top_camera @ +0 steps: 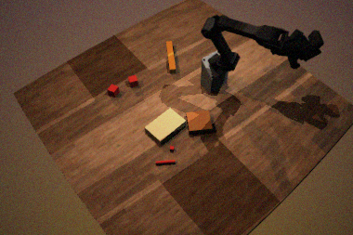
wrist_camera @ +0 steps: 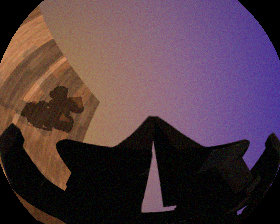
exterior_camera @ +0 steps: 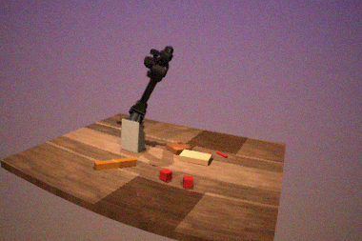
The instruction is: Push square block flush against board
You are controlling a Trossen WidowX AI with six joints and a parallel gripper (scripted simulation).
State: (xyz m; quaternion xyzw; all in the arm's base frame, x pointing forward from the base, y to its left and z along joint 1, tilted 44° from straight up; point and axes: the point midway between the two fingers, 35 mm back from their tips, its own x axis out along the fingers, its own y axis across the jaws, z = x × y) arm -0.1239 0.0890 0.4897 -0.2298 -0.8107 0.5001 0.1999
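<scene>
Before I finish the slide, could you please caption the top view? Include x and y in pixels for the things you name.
Shut gripper (top_camera: pixel 318 46) (exterior_camera: pixel 168 50) (wrist_camera: pixel 152 120) raised away from the pale yellow slab (top_camera: pixel 165 124) (exterior_camera: pixel 195 156) and square orange block (top_camera: pixel 200 120) (exterior_camera: pixel 177 147).

The wooden tabletop (top_camera: pixel 125 123) (exterior_camera: pixel 238 173) (wrist_camera: pixel 36 60) is displaying light and dark brown planks — darker rectangular panels are interrupting the grain. The background is grading from purple to dull brown — dim light is casting shadows across the wood.

The orange-brown square block (top_camera: pixel 200 121) (exterior_camera: pixel 178 148) lies flat, askew, just beside a corner of the flat, pale yellow rectangular board (top_camera: pixel 165 124) (exterior_camera: pixel 195 155).
</scene>
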